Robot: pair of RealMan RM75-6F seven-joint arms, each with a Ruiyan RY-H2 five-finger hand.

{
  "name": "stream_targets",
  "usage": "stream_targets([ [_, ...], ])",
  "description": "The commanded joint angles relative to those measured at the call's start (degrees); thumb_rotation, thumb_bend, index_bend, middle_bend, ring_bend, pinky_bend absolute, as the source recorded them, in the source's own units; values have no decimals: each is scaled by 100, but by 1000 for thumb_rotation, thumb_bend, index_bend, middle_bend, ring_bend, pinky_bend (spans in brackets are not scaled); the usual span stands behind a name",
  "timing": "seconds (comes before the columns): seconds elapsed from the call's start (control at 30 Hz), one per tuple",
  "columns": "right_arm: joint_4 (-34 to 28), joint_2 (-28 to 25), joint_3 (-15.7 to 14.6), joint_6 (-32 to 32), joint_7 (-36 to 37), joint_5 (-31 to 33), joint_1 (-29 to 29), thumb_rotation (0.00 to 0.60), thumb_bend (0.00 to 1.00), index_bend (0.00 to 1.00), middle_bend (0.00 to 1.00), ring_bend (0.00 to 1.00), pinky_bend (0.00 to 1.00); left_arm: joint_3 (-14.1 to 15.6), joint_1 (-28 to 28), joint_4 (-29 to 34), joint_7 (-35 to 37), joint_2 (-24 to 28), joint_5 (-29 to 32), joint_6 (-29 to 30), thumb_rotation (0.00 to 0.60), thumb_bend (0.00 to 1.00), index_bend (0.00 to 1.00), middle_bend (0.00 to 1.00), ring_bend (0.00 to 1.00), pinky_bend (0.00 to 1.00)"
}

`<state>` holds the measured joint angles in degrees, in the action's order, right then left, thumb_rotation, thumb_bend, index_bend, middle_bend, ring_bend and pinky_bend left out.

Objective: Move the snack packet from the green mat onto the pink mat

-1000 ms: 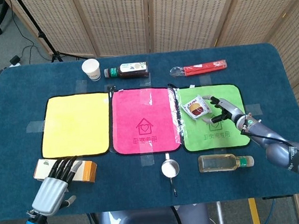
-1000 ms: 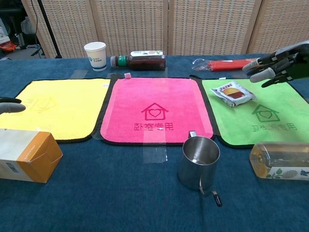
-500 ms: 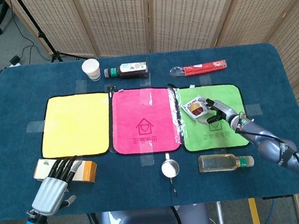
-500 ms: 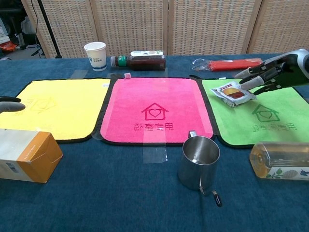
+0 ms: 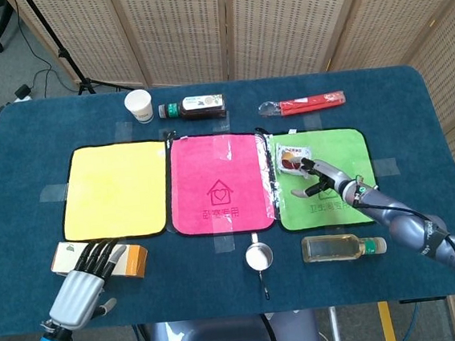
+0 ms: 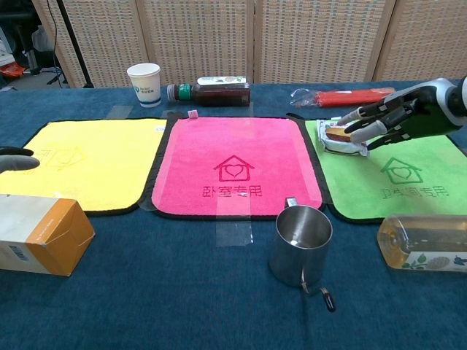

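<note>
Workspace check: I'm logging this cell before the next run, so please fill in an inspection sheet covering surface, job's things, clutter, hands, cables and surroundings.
Surface: blue table cloth, three taped mats side by side.
Job's things: snack packet on the green mat, near the edge toward the pink mat; pink mat bare.
Clutter: yellow mat, paper cup, dark bottle, red packet, steel mug, clear bottle, cardboard box.
Hands: right hand over the packet, fingers on it, grip unclear; left hand idle at the box, fingers extended.
Cables: floor cables at far left.
Surroundings: wicker screens, tripod legs.
</note>
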<state>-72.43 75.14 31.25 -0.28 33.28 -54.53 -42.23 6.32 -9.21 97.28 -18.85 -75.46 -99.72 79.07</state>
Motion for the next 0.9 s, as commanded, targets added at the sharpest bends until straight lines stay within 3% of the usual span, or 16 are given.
stream_targets([
  [0.03, -20, 37, 40, -50, -51, -4, 4, 600, 372, 81, 0, 0, 0, 13, 2, 6, 6, 4, -27, 11, 600, 73, 0, 0, 0, 0],
  [0.37, -310, 41, 167, -101, -270, 2, 28, 600, 369, 81, 0, 0, 0, 10, -7, -1, 45, 13, -3, -9, 600, 74, 0, 0, 0, 0],
  [0.9, -933, -597, 126, 306, -320, 150, 166, 600, 368, 90, 0, 0, 0, -7, -14, -11, 46, 15, 53, -36, 600, 73, 0, 0, 0, 0],
])
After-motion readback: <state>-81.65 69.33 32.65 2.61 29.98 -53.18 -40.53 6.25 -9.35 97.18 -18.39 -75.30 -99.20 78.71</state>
